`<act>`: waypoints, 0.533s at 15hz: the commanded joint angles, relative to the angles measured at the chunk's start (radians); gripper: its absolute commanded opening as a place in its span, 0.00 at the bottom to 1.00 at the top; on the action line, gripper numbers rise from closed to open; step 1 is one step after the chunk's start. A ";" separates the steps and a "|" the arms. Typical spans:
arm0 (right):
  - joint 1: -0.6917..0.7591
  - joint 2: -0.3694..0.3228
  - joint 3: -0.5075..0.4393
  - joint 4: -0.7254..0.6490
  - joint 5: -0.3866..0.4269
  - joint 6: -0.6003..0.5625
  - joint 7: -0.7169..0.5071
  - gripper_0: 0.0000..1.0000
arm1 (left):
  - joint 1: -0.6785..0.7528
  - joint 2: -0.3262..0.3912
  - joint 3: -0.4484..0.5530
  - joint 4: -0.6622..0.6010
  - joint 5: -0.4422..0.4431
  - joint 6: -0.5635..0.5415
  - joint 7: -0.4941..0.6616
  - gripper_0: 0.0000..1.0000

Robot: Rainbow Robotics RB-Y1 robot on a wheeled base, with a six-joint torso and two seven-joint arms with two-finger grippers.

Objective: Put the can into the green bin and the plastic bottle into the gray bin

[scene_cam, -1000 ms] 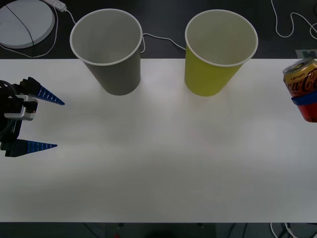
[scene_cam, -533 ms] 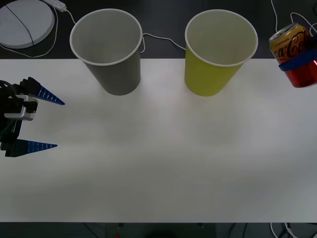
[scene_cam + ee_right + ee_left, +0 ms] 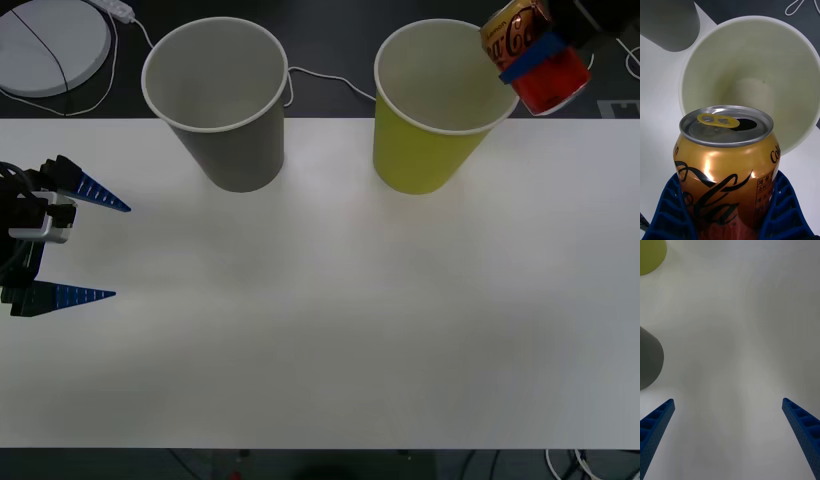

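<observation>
item: the can [image 3: 533, 60]. held aloft, tilted, in the right gripper [image 3: 545, 58], blue fingers [image 3: 784, 210] clamped on both sides of its body. position: at the far-right edge of the green bin [image 3: 445, 105], top overlapping the rim in the front view; in the right wrist view the can [image 3: 726, 168] points its opened top toward the bin's pale interior [image 3: 752, 71], not yet inside.

item: the gray bin [image 3: 217, 100]. upright at the table's [image 3: 320, 330] far edge, to the left of the green bin, apart from it. nothing visible inside.

item: left gripper [image 3: 70, 247]. parked well above the table's left edge, fingers spread wide, holding nothing; its wrist view shows both tips [image 3: 655, 427] over bare tabletop.

item: plastic bottle. cannot be located.

step in hand, by judgement: carrying the can over the green bin. next move calls for bringing the can further inward over the mouth, clear of the rim, then letting go. a release made too near the rim could tip the bin.
</observation>
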 commanded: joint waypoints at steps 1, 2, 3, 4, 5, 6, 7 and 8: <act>-0.073 0.086 0.041 0.099 0.079 0.000 0.001 0.00 | 0.000 0.000 0.000 0.000 0.000 0.000 0.000 1.00; -0.093 0.115 0.047 0.133 0.104 0.000 0.013 0.00 | 0.000 0.000 0.000 0.000 0.000 0.000 0.000 1.00; -0.110 0.145 0.049 0.163 0.127 0.003 0.024 0.00 | 0.000 0.000 0.000 0.000 0.000 0.000 0.000 1.00; -0.124 0.166 0.053 0.186 0.147 0.011 0.027 0.00 | 0.000 0.000 0.000 0.000 0.000 0.000 0.000 1.00; -0.138 0.183 0.063 0.211 0.153 0.023 0.032 0.00 | 0.000 0.000 0.000 0.000 0.000 0.000 0.000 1.00; -0.152 0.200 0.069 0.242 0.158 0.037 0.052 0.00 | 0.000 0.000 0.000 0.000 0.000 0.000 0.000 1.00; -0.159 0.212 0.073 0.260 0.162 0.043 0.066 0.00 | 0.000 0.000 0.000 0.000 0.000 0.000 0.000 1.00; -0.165 0.218 0.073 0.269 0.165 0.046 0.072 0.00 | 0.000 0.000 0.000 0.000 0.000 0.000 0.000 1.00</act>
